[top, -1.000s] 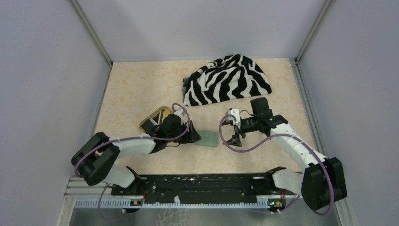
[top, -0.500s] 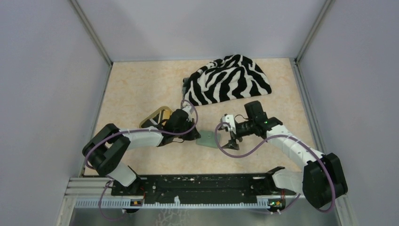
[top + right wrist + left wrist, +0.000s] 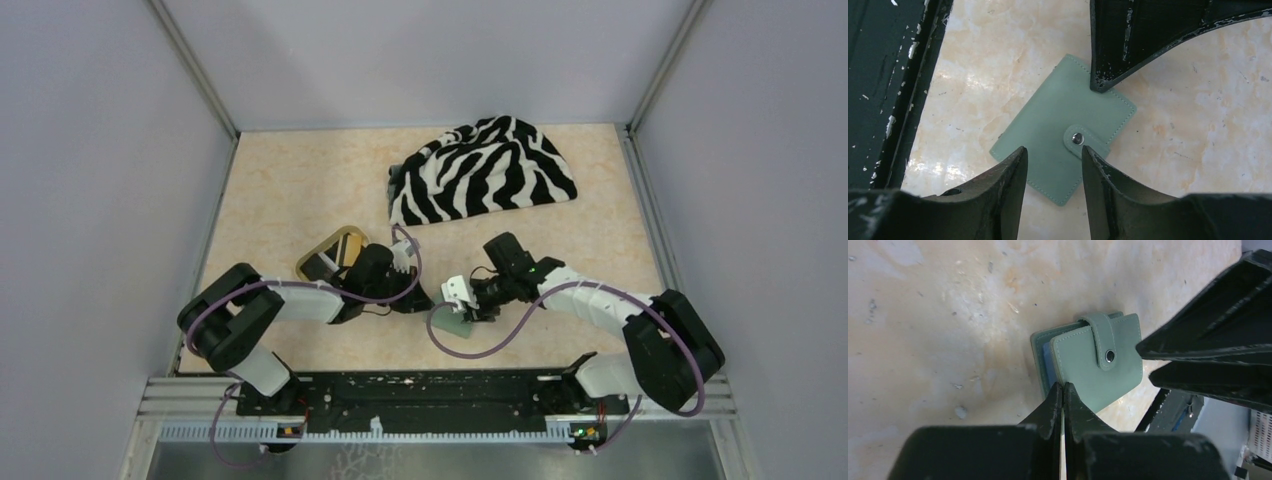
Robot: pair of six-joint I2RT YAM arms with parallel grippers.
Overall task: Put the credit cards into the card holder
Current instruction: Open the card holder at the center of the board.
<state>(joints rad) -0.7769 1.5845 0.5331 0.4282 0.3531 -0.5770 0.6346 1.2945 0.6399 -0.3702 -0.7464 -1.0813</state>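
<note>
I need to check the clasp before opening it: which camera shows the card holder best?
Right wrist: the card holder shows nearly whole, closed, strap snapped. Left wrist shows it too, its near edge behind the left gripper. Top external shows only a green sliver under the right gripper.

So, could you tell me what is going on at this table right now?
Both arms are at the green card holder, which lies flat on the table, closed with its snap strap fastened. The right gripper hangs open over it, a finger on either side of the snap. The left gripper is shut, its tips at the holder's edge. A blue card edge is in view between the holder's covers. A zebra cloth and a tan tray lie farther off.
</note>
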